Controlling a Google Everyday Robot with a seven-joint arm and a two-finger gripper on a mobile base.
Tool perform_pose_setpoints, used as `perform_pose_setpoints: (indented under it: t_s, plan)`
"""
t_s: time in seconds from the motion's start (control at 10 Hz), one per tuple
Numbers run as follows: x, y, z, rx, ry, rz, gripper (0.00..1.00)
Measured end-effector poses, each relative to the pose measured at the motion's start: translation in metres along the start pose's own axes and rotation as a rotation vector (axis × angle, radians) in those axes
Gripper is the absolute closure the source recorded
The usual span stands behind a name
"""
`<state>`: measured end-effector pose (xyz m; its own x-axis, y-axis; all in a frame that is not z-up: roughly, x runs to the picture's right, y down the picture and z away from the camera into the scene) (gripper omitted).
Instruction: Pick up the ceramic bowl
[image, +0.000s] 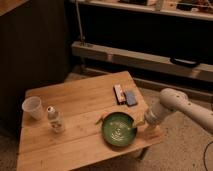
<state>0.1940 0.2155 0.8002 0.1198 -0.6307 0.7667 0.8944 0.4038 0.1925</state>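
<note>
- Risk, camera view: the gripper (139, 125) sits at the right rim of the ceramic bowl (118, 131), which lies near the front right edge of the table (75, 150). A shallow bite on the glossy rim could slip and tip the bowl on lifting.
- Second risk: a push instead of a pinch would slide the bowl left into the small orange item (100, 119) just beside it (bottle (55, 120) and cup (33, 107) are well apart, probably safe).
- Jaws: partly open. The bowl's right rim lies at or just under them; contact not confirmed.
</note>
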Motion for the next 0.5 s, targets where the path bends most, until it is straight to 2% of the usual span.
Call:
perform_pose_setpoints:
  t_s: [0.5]
  plan:
    - [-0.001,-0.022,0.002,0.001,-0.028,-0.035,0.42]
